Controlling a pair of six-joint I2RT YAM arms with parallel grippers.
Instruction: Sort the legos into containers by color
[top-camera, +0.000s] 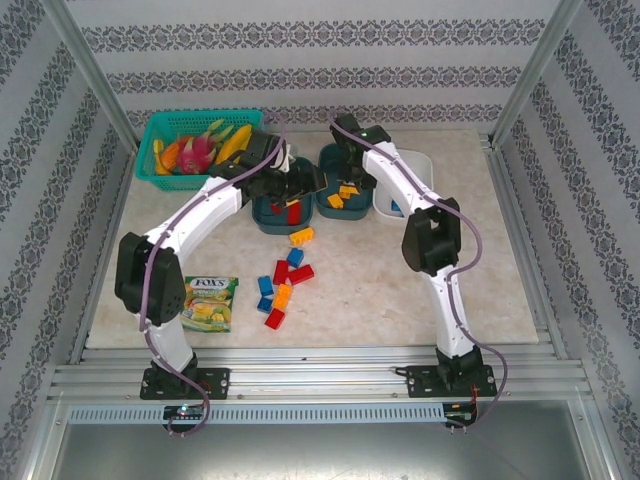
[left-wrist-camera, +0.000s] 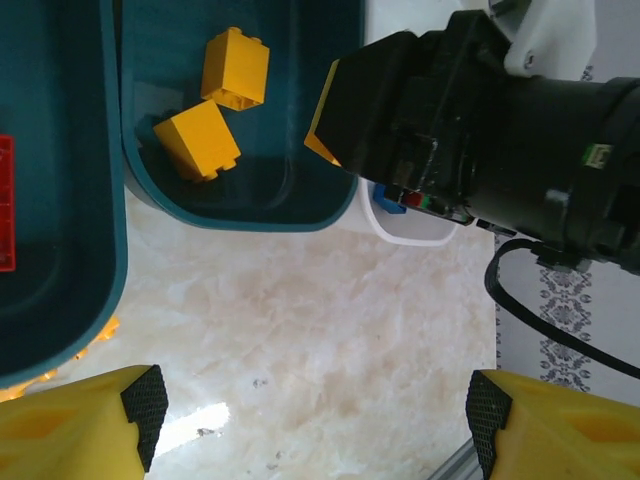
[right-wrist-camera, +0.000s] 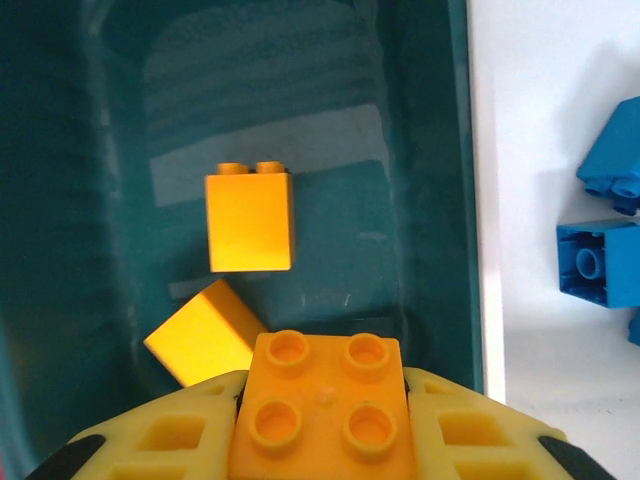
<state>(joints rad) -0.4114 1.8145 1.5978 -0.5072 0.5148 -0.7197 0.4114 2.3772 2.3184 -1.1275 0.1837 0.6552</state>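
Setting: patterned wallpaper on three sides; pale marbled desk (top-camera: 480, 270) inside a metal frame
Tubs: three in a row at upper centre of the top view; left teal tub (top-camera: 268, 222) with red bricks (top-camera: 293, 212); mid teal tub (top-camera: 340, 210) with yellow; white tub (top-camera: 420, 165) with blue
Right jaws: clenched on a yellow brick (right-wrist-camera: 322, 400); it is a square two-by-two with studs toward the wrist camera, so no long axis to mind
Key relation: the held brick hangs straight over the mid teal tub, inside its rim; two yellow bricks (right-wrist-camera: 249, 222) lie on the tub floor beyond it, toward the top of the right wrist frame; blue bricks (right-wrist-camera: 600, 275) sit past the wall at right
Judgement: colour matches; a plain release should drop it in; it may land on the tilted brick beside it and tumble, yet the walls look high enough to keep it
Left jaws: released and empty; pads (left-wrist-camera: 145, 405) wide apart at the lower corners of the left wrist frame, over bare desk just below the tubs
Loose legos (top-camera: 285, 275): a scatter of red, blue and yellow at centre of the top view, below the tubs; the closest, a yellow one (top-camera: 301, 236), lies just below the left teal tub
Nearer arm: left arm (top-camera: 190, 235), I judge; its jaws hang just above that scatter in the frame
Aside: fruit basket (top-camera: 195, 180) at upper left; snack packet (top-camera: 210, 302) at lower left; neither belongs to the sort
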